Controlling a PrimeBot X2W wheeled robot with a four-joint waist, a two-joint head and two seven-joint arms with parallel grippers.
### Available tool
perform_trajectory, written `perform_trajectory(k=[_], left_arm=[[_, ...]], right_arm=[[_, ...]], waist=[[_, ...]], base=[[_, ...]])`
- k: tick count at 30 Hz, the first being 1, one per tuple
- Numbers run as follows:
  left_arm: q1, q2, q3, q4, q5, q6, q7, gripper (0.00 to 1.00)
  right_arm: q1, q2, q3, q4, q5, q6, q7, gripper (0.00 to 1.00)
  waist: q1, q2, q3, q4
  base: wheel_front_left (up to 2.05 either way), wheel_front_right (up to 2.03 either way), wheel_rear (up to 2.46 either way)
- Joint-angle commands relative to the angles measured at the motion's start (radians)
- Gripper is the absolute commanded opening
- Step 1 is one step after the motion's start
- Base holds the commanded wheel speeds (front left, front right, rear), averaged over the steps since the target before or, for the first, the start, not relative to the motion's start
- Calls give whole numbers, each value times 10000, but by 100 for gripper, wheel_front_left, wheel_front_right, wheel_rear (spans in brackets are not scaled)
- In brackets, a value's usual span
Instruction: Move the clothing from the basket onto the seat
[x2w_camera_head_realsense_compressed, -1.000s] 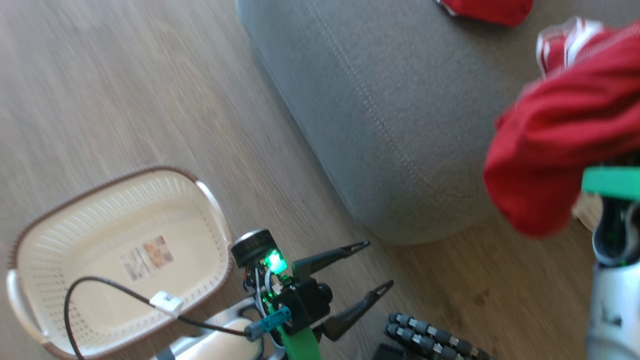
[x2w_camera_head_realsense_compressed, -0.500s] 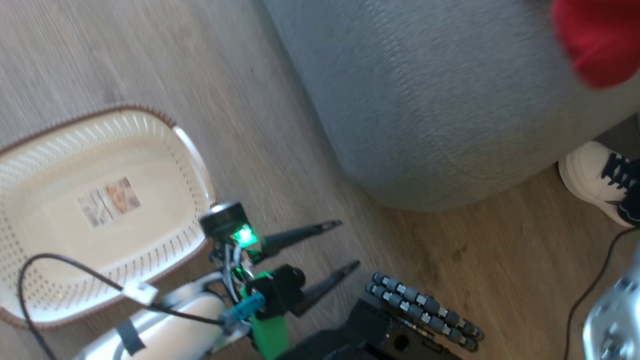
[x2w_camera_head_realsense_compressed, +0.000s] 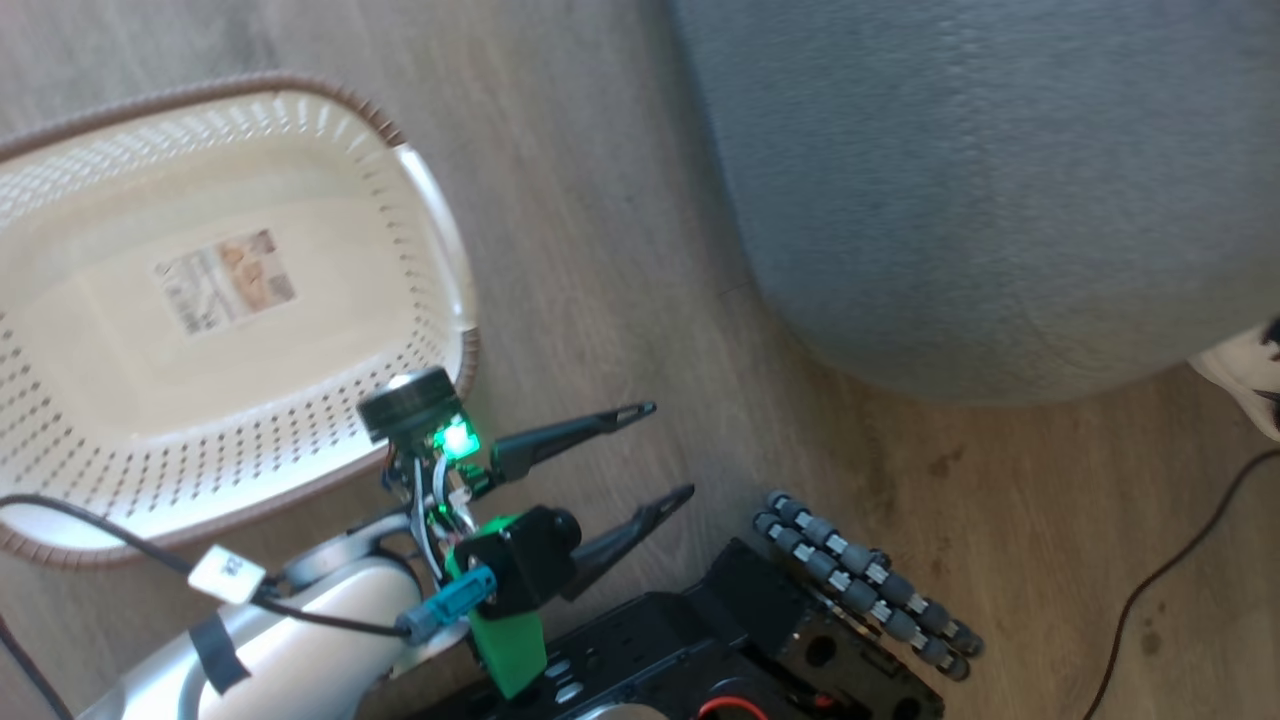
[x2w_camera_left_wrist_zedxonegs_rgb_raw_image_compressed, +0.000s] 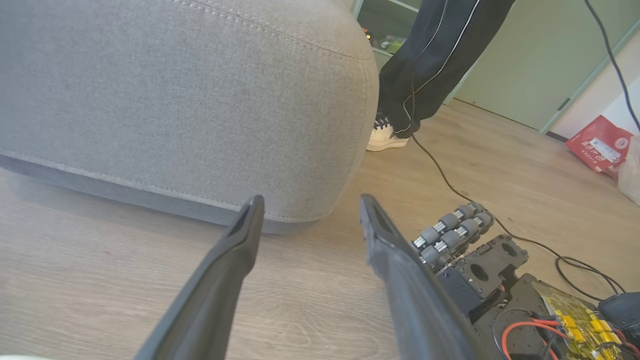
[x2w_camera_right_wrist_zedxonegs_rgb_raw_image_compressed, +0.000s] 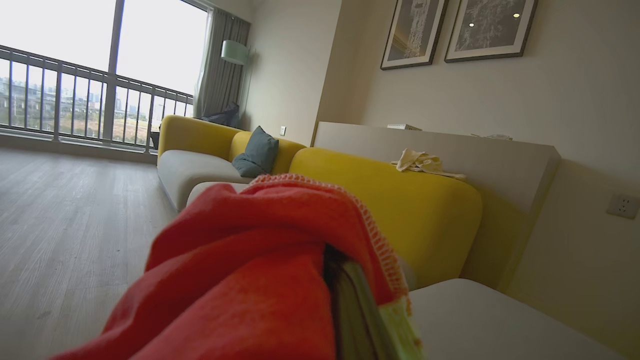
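Observation:
The cream basket (x2w_camera_head_realsense_compressed: 300, 440) stands on the wood floor at the upper left, with nothing but a label sticker on its floor. The grey seat (x2w_camera_head_realsense_compressed: 950, 180) fills the upper right. My left gripper (x2w_camera_head_realsense_compressed: 670, 450) hovers open above the floor between basket and seat, holding nothing. In the left wrist view its fingers (x2w_camera_left_wrist_zedxonegs_rgb_raw_image_compressed: 235, 260) are spread towards the seat's rounded corner (x2w_camera_left_wrist_zedxonegs_rgb_raw_image_compressed: 175, 100). In the right wrist view red clothing (x2w_camera_right_wrist_zedxonegs_rgb_raw_image_compressed: 250, 260) is draped over my right gripper (x2w_camera_right_wrist_zedxonegs_rgb_raw_image_compressed: 335, 260), which is shut on it, above a pale grey seat cushion (x2w_camera_right_wrist_zedxonegs_rgb_raw_image_compressed: 500, 320).
A person stands by the seat's corner: a dark trouser leg (x2w_camera_left_wrist_zedxonegs_rgb_raw_image_compressed: 435, 60) and a white shoe (x2w_camera_left_wrist_zedxonegs_rgb_raw_image_compressed: 385, 141), also the shoe (x2w_camera_head_realsense_compressed: 1240, 370). A black cable (x2w_camera_head_realsense_compressed: 1170, 570) trails over the floor. My base with grey rollers (x2w_camera_head_realsense_compressed: 860, 580) sits below. Yellow sofa backs (x2w_camera_right_wrist_zedxonegs_rgb_raw_image_compressed: 400, 200) line the wall.
The head camera has swung left and down: the basket now sits higher and the red clothing and right arm have left that view. The left gripper has stayed open.

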Motion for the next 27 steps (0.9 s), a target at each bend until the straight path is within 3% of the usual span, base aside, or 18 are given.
perform_trajectory(k=[1, 9, 18, 22, 27], left_arm=[[-114, 25, 211, -417, 82, -12, -51, 100], [-266, -203, 224, -428, 90, -12, -51, 100], [-259, -284, 392, -406, 109, -12, -51, 100], [-176, -227, 367, -384, 135, -12, -51, 100], [-55, -176, 357, -330, 122, -12, -51, 100]], right_arm=[[-399, -452, -384, -108, -339, -4, -19, 0], [-1443, -808, -2402, 999, -2194, -4, -19, 0], [-1670, -668, -5711, 2912, -4736, -4, 367, 0], [-1623, -579, -6350, 3705, -5528, -4, 649, 0], [-1590, -624, -6396, 4648, -6174, -4, 671, 0]], waist=[[-3, 1, 278, 331], [-3, 1, 523, 910], [-3, 1, 695, 1174], [-3, 1, 687, 1119], [-3, 1, 571, 1012]], base=[[0, 0, 0], [0, 0, 0], [0, 0, 0], [0, 0, 0], [0, 0, 0]])
